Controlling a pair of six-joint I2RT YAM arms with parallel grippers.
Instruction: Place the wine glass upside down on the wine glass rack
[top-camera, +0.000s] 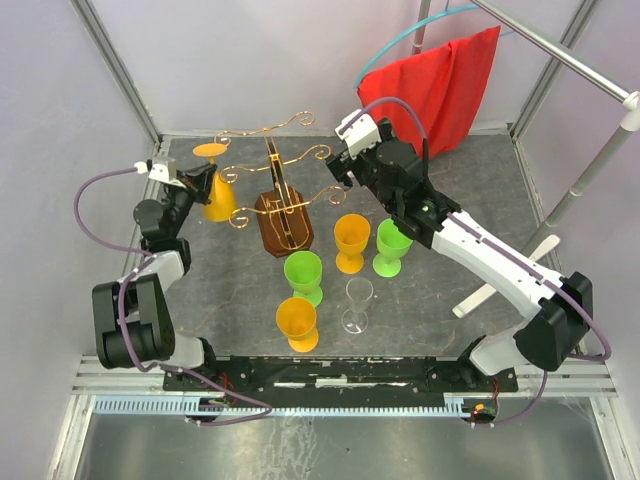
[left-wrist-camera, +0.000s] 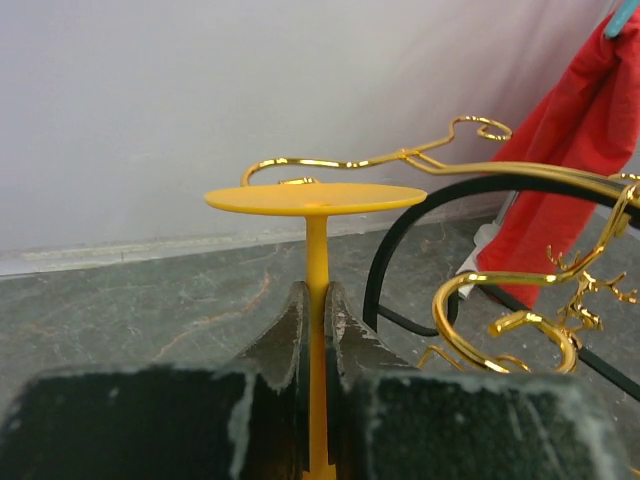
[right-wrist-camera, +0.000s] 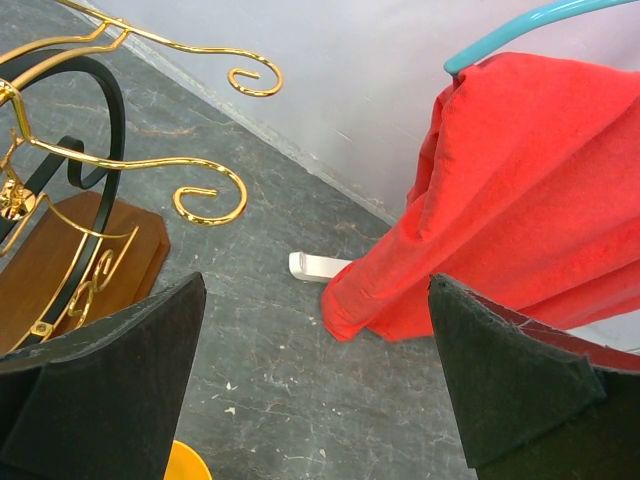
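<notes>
Left gripper (left-wrist-camera: 315, 303): clamping the stem of the upturned wine glass (left-wrist-camera: 316, 197), a grip both its wrist view and the top external view show.
Right gripper (right-wrist-camera: 315, 295): hanging, fingers apart, near the wine glass rack (right-wrist-camera: 75, 262).

You see the yellow-orange wine glass (top-camera: 219, 202) upside down, with its flat round foot on top and its bowl opening downward. Its thin stem is clamped between the fingers of the left gripper (left-wrist-camera: 315, 305). It is just left of the wine glass rack (top-camera: 284, 225), which stands upright on a dark brown wooden base with thin gold wire arms ending in curls, and the foot is near the end of one left arm.
</notes>
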